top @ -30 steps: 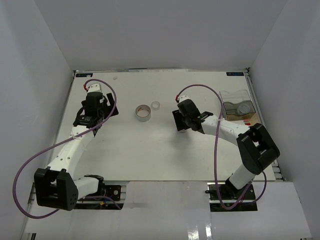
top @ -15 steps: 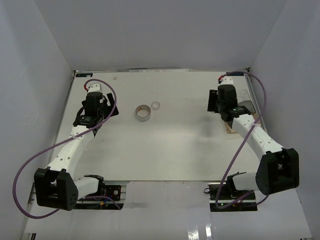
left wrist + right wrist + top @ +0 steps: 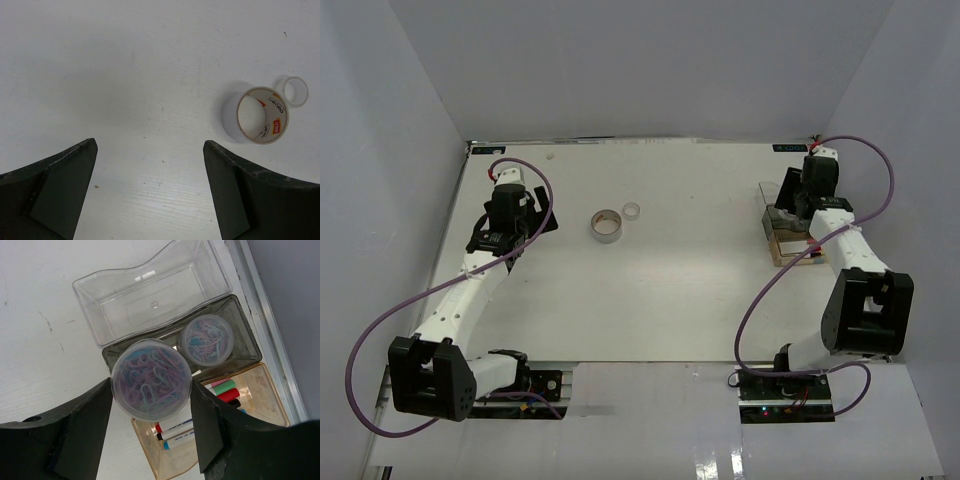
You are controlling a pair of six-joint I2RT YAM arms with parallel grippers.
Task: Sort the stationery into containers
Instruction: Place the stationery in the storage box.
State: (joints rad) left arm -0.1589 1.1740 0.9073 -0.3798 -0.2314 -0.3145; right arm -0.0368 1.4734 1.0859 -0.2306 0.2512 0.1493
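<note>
- Stationery tub (image 3: pixel 151 379), full of coloured clips, is clamped in the half-spread right pincer (image 3: pixel 150 386) above the organiser (image 3: pixel 150 305); only its wrist view shows this
- Second tub (image 3: pixel 206 339) sits in the grey compartment, markers (image 3: pixel 225 390) in the tan tray
- Left pincer (image 3: pixel 149 145) gapes wide, empty, near one tape roll (image 3: pixel 255 115) and one ring (image 3: pixel 294 91)

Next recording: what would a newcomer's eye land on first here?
The right hand holds a round clear tub of pastel paper clips over the organiser at the table's far right, where a second tub sits in the grey compartment. Mid-table, the tape roll and small clear ring lie untouched, right of the open left hand.
</note>
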